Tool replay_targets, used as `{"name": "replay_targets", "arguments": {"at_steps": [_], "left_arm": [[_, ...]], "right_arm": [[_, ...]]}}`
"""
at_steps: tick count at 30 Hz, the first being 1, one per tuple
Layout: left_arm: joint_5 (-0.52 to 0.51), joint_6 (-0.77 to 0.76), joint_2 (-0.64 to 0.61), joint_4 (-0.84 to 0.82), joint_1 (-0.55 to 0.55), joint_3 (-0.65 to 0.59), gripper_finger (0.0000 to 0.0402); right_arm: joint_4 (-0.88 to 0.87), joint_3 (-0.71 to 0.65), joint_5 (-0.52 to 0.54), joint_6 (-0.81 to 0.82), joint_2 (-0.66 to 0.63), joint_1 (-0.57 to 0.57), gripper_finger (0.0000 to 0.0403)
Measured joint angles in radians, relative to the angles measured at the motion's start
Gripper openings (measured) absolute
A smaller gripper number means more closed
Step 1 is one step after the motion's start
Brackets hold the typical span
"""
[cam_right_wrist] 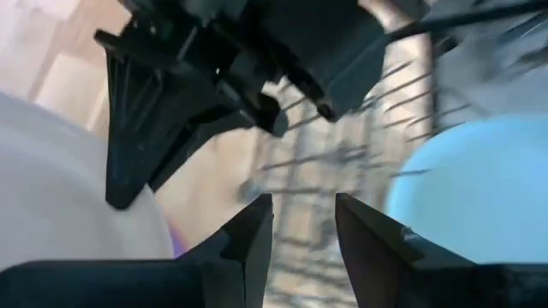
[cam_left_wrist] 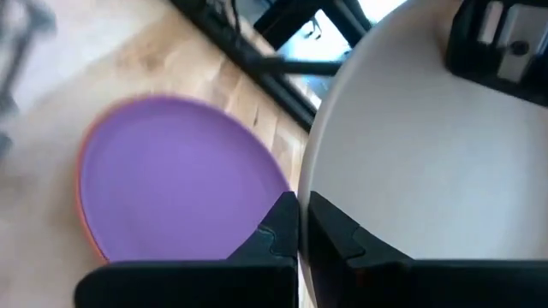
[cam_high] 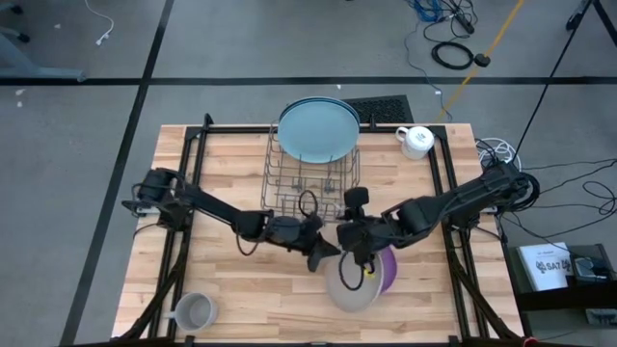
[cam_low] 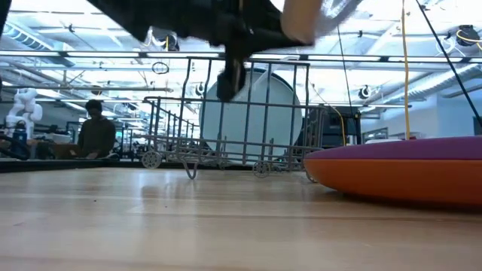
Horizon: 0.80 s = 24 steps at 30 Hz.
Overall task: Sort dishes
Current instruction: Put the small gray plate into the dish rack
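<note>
Near the counter's front middle: both arms meet over a stack of small plates.
Left gripper (cam_high: 323,258): its fingers are pressed onto the rim of a pale grey plate (cam_left_wrist: 411,162), pinching it; the plate hangs tilted above the stack.
Right gripper (cam_right_wrist: 304,224): fingers spread with a clear gap, nothing between them, just beside the same plate.
Stack: a purple plate (cam_left_wrist: 180,175) lies on an orange plate (cam_low: 407,181) on the counter (cam_high: 241,289).
Rack (cam_high: 310,175): wire frame behind the arms, with a light blue plate (cam_high: 318,130) standing on edge in it.
Handling, as I judge it: the grey plate looks stiff, smooth and breakable, likely slippery at a thin edge. A rim pinch lets it swing, so a deep bite across the rim seems safest.
Others: white mug (cam_high: 416,141), grey mug (cam_high: 193,310).
</note>
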Motion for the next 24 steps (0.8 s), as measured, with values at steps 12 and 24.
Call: {"name": "replay_targets", "arguments": {"at_steps": [12, 24], "left_arm": [[-0.23, 0.242, -0.338, -0.275, 0.002, 0.0, 0.0008], [-0.882, 0.731, -0.568, -0.324, 0.083, 0.0, 0.0007]], "right_arm": [[0.006, 0.402, 0.216, -0.283, -0.003, 0.045, 0.0125], [0.003, 0.554, 0.338, -0.36, -0.003, 0.03, 0.0125]]}}
